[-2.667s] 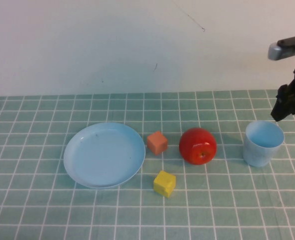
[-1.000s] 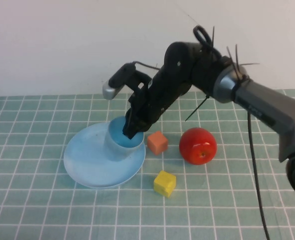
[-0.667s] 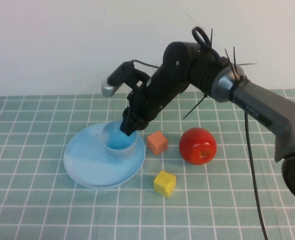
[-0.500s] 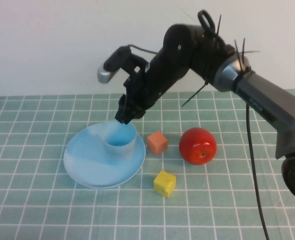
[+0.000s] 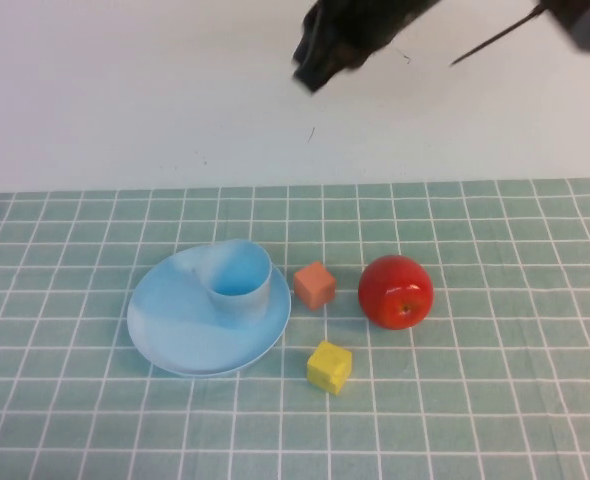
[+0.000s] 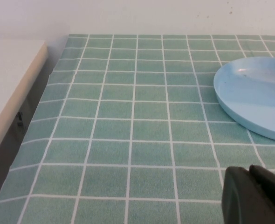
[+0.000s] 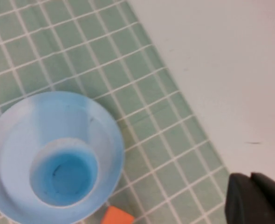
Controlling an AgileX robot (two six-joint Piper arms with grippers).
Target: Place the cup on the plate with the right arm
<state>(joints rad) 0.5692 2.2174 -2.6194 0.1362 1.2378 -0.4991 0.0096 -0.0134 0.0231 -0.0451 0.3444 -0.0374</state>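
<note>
The light blue cup (image 5: 239, 281) stands upright on the right part of the light blue plate (image 5: 170, 320), left of the table's middle. My right gripper (image 5: 315, 65) is high above the table near the back wall, blurred, clear of the cup and empty. In the right wrist view the cup (image 7: 63, 175) and the plate (image 7: 16, 126) lie far below, and the right gripper (image 7: 251, 196) has its fingers together. My left gripper (image 6: 249, 191) shows only in the left wrist view, shut and empty, held above table height, well away from the plate.
An orange cube (image 5: 315, 285) sits just right of the plate, a red apple (image 5: 396, 291) further right, a yellow cube (image 5: 329, 367) in front of them. A white surface (image 6: 7, 79) borders the table's left edge.
The right gripper carried the cup from the table's right side onto the plate, let go of it, then rose up and away to the top of the view. The cup stays on the plate.
</note>
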